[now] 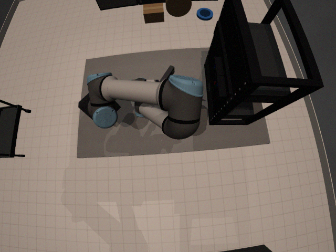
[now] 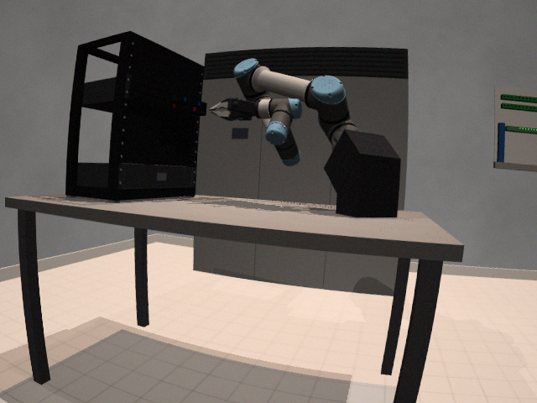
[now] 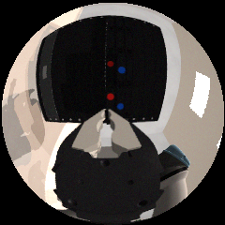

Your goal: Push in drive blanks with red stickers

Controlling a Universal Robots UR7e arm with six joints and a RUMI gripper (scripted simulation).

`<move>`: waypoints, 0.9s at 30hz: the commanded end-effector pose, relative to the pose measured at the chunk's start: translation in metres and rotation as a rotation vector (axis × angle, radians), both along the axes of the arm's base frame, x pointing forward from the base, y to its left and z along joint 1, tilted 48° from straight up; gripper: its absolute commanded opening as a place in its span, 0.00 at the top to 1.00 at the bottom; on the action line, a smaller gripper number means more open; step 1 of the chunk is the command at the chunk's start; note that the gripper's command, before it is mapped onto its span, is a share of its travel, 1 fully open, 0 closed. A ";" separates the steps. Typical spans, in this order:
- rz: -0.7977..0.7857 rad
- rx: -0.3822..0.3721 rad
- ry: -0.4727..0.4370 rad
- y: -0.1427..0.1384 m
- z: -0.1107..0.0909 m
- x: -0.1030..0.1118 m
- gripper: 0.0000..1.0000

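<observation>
Tool (image 2: 211,109) (image 3: 107,110), grey pointed jaws, together, nothing clamped. Red round stickers (image 2: 194,108) (image 3: 111,97), centre of wrist view, on black rack (image 2: 122,108) (image 3: 77,70). Step, judged: between pushes; next, align squarely, press gently.

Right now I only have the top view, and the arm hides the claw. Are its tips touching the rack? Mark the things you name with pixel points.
Observer: No. In the exterior view, background shows between the tips of the claw (image 2: 210,110) (image 3: 107,112) and the rack (image 1: 284,82) (image 2: 115,143) (image 3: 80,70).
Operator: Open or shut?
Observer: Shut, with nothing between its fingers.
Operator: How many red stickers face it?
Observer: Two; the wrist view shows one red sticker (image 2: 194,108) (image 3: 111,97) nearer the claw, the other (image 2: 174,105) (image 3: 111,64) farther off.
</observation>
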State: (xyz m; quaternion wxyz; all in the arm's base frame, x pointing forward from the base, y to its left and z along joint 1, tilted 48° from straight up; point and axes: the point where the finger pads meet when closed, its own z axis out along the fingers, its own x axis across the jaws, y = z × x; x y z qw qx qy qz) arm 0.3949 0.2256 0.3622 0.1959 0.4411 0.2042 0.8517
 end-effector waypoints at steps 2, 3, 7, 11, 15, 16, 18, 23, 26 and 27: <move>0.006 -0.003 -0.001 -0.013 0.008 -0.003 1.00; 0.006 -0.003 -0.001 -0.013 0.008 -0.003 1.00; 0.006 -0.003 -0.001 -0.019 0.011 -0.004 1.00; 0.006 -0.003 -0.001 -0.024 0.014 -0.005 1.00; 0.006 -0.003 -0.001 -0.027 0.016 -0.006 1.00; 0.006 -0.003 -0.001 -0.027 0.016 -0.006 1.00; 0.006 -0.003 -0.001 -0.028 0.017 -0.006 1.00; 0.006 -0.003 -0.001 -0.029 0.017 -0.006 1.00; 0.006 -0.003 -0.001 -0.029 0.017 -0.006 1.00; 0.006 -0.003 -0.001 -0.029 0.017 -0.006 1.00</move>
